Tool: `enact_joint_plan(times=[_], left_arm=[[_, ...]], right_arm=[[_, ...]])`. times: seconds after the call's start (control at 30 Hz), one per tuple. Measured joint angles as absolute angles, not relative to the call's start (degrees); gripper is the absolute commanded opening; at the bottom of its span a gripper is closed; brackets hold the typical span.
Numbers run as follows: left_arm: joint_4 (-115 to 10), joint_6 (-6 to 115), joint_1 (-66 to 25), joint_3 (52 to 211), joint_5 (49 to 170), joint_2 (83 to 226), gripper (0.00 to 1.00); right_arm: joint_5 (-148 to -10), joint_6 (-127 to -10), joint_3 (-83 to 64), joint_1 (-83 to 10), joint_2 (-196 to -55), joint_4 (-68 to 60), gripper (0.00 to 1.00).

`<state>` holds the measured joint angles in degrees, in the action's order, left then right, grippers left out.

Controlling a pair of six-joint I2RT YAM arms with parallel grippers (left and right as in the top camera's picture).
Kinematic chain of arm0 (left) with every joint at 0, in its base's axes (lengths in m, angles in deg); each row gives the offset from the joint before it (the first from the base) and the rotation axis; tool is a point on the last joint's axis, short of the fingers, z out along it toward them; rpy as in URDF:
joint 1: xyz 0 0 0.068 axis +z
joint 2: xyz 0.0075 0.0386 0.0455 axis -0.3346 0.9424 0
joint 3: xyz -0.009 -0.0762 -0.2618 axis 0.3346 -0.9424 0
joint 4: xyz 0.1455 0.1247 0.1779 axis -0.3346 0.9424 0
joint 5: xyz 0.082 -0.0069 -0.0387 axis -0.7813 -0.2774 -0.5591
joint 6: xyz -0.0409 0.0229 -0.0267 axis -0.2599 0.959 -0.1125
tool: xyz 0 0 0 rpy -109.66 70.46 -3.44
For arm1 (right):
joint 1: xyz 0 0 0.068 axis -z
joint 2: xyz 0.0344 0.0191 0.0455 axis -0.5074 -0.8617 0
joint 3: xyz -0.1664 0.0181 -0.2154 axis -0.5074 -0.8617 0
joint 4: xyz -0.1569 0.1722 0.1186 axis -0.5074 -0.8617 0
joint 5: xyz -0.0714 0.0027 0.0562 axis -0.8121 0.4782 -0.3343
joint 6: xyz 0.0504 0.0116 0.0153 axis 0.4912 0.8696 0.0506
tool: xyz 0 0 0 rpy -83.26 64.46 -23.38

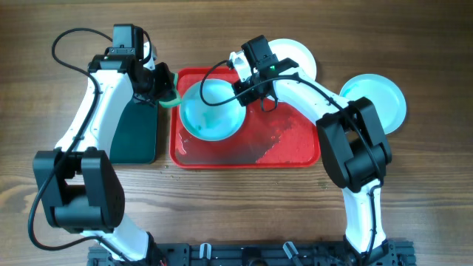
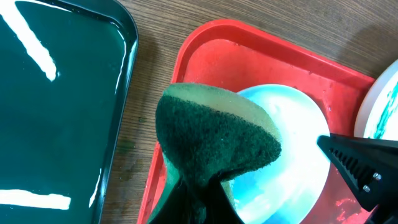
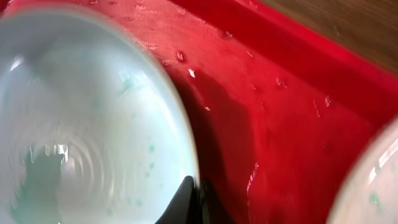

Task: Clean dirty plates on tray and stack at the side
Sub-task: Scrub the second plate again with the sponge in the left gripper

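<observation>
Operator: Status of the right gripper (image 1: 247, 87)?
Technician: Fingers are closed to a thin slit on the right rim of one plate (image 1: 213, 111). The plate is lifted at that edge, over the left half of the red tray (image 1: 288, 144).
Operator: Left gripper (image 1: 166, 94)?
Technician: Pinched tight on a folded green sponge (image 2: 211, 134), which sits at the plate's left edge, above the tray rim.
Operator: Remaining plates?
Technician: One (image 1: 299, 58) overlaps the tray's far right corner; one (image 1: 380, 100) lies on the table (image 1: 244, 207), right of the tray

Glossy plastic tray (image 1: 290, 148), rough sponge (image 2: 211, 134), wooden table (image 1: 222, 203).
</observation>
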<state>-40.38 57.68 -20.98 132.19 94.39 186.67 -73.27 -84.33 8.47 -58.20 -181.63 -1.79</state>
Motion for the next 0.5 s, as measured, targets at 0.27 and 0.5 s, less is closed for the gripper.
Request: enact_joint_plan(times=[0.27, 0.5], left_arm=[[-40.4, 57.6, -21.4, 132.2, 94.4, 186.7, 0.04], [-49.9, 57.4, -28.7, 131.2, 92.2, 191.1, 0.04]], right_arm=[[-73.9, -53.6, 9.9, -58.5, -181.6, -13.7, 0.04], [-74.6, -52.0, 9.9, -58.9, -181.6, -13.8, 0.04]])
